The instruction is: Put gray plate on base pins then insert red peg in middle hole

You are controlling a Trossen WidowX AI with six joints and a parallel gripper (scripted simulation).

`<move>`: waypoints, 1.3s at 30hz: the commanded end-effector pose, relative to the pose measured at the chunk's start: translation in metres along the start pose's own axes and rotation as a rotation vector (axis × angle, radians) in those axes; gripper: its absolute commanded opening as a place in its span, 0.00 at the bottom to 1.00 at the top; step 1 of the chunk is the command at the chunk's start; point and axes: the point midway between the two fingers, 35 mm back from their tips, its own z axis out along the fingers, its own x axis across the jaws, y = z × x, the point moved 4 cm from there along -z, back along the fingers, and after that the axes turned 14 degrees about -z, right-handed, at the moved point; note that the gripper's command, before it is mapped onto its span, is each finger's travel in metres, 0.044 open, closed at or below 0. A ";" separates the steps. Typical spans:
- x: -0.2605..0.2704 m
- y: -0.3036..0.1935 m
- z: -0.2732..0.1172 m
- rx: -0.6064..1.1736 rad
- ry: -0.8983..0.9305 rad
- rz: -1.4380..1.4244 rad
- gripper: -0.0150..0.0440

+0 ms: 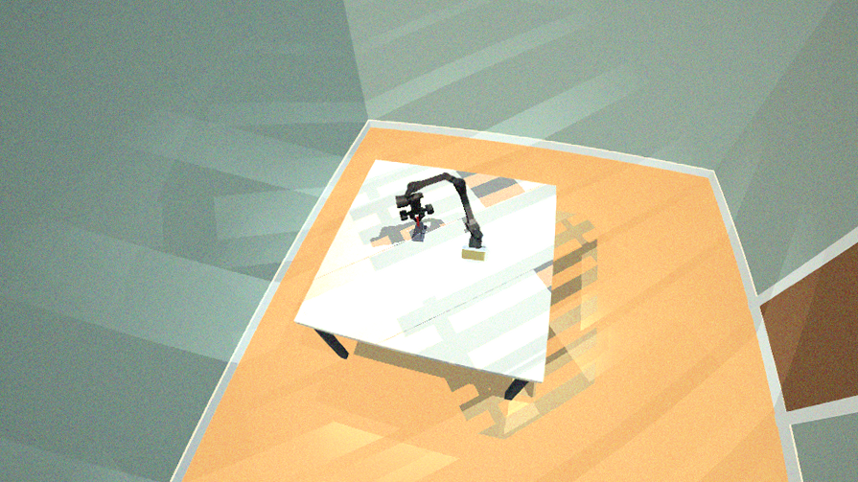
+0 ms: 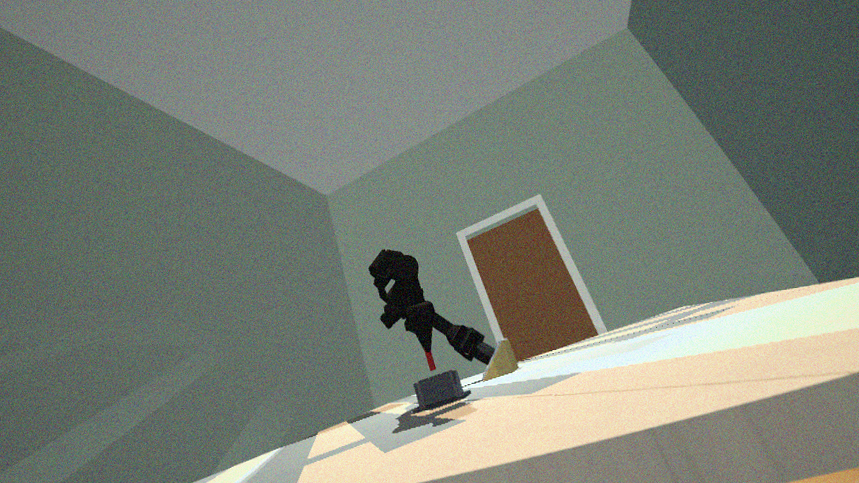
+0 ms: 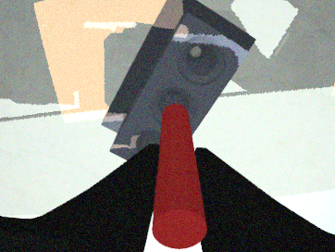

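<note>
The gripper (image 1: 417, 217) (image 2: 428, 351) (image 3: 177, 150) is shut on the red peg (image 1: 418, 222) (image 2: 430, 361) (image 3: 178, 185), which points down. The gray plate (image 3: 159, 76) lies on the dark base (image 3: 138, 76) and looks flat; together they form a low block in the top and exterior views. A light pin top (image 3: 195, 51) shows in the plate's far end hole; the near end hole is partly hidden by a finger. The peg's lower end overlaps the middle hole in the wrist view. In the exterior view a small gap shows between the peg and the block's top.
The arm's foot stands by a tan block (image 1: 473, 253) (image 2: 505, 359), to the right of the base in the top and exterior views. The white table (image 1: 377, 301) carries strong stripes of light and shadow. The arm's shadow falls around the base.
</note>
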 end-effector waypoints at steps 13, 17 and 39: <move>0.000 0.001 0.010 -0.002 0.000 -0.001 0.25; 0.000 0.001 0.016 -0.004 -0.001 -0.001 0.25; 0.001 0.000 0.016 0.000 0.001 0.001 0.25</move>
